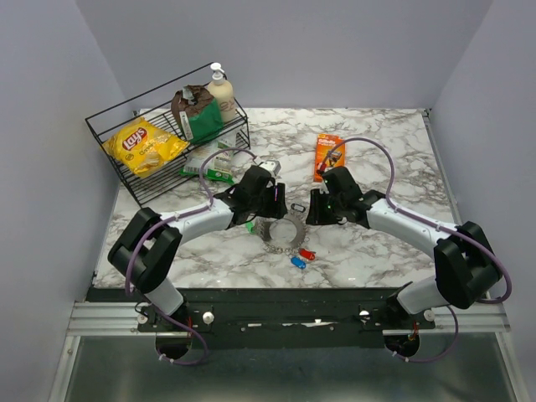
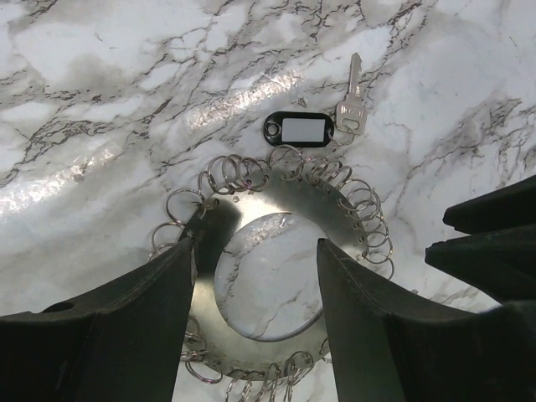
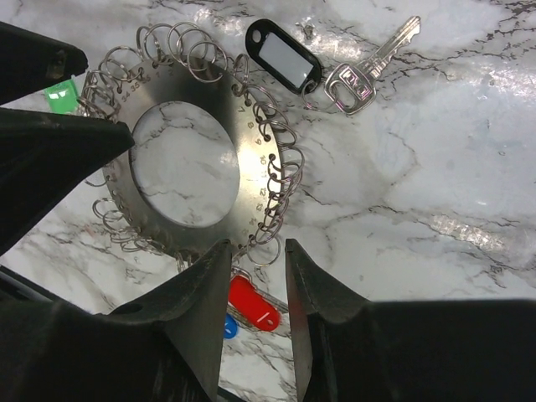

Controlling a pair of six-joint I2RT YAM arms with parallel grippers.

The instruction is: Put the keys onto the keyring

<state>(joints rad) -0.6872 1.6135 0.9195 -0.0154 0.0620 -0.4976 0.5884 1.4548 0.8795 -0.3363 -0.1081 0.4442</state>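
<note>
Left arm: reaches from its base up and inward to table centre, wrist pitched down. Left gripper point(image 2: 255, 251) is spread wide, its fingers point(image 2: 126, 335) straddling the keyring point(image 2: 276, 197) with one tip on each side of the central hole. Nothing is clamped.

Keyring: lies flat on the marble table point(image 1: 377, 151), mid-table between the two grippers. It is a steel disc with small split rings fanned round its rim. A black tag point(image 2: 299, 130) with a silver key point(image 2: 352, 100) lies just beyond its far edge.

Keys: the green key point(image 3: 59, 94) is beside the disc under the left gripper. The red key point(image 3: 251, 306) and blue key point(image 3: 230, 327) lie just off the near rim, loose on the table.

Right arm: mirrors the left, elbow out, wrist down. Right gripper point(image 3: 255, 251) is parted only by a narrow gap, tips above the table off the disc's right side. Nothing is between them.

Wire basket point(image 1: 109, 134), far left: Lay's bag point(image 1: 144, 144), brown bag point(image 1: 191, 102), pump bottle point(image 1: 221, 92).
</note>
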